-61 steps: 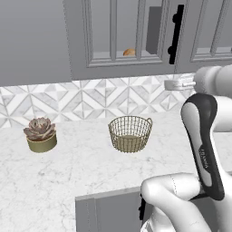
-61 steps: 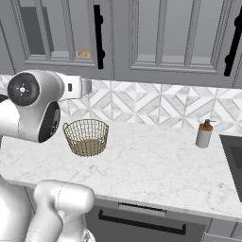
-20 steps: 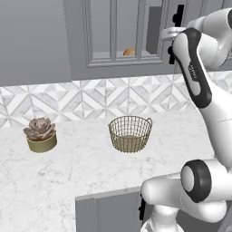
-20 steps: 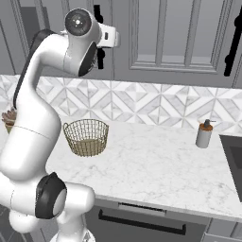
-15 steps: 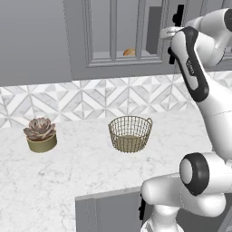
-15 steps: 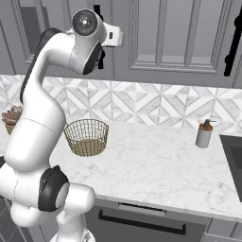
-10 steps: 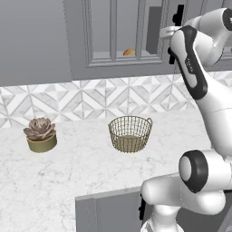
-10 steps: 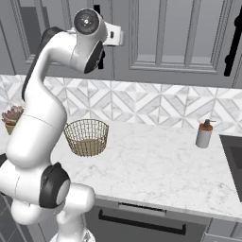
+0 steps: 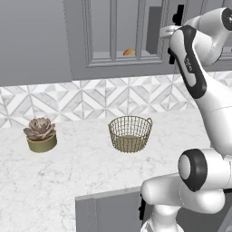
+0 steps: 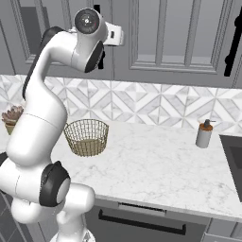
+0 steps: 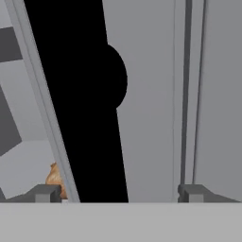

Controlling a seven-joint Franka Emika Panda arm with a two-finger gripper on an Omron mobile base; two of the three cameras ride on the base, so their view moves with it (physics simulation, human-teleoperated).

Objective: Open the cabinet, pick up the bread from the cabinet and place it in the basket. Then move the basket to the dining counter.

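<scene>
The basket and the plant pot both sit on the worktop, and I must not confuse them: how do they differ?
The basket is open tan wire mesh with loop handles; the plant pot is solid olive. The basket is taller, wider and empty; the pot holds a pinkish succulent. Both are round and upright.

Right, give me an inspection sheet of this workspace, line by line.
Surface: white marble worktop, geometric-tiled backsplash behind.
Job's things: grey glass-paned wall cabinet shut; long black bar handle between the fingertips; small golden-brown bread behind the glass; round tan wire basket on the worktop, nothing in it.
Clutter: olive pot with pinkish succulent; soap dispenser.
Grippers: two-finger gripper open, straddling the handle.
Cables: nothing seen.
Surroundings: dark sink edge at right.
</scene>
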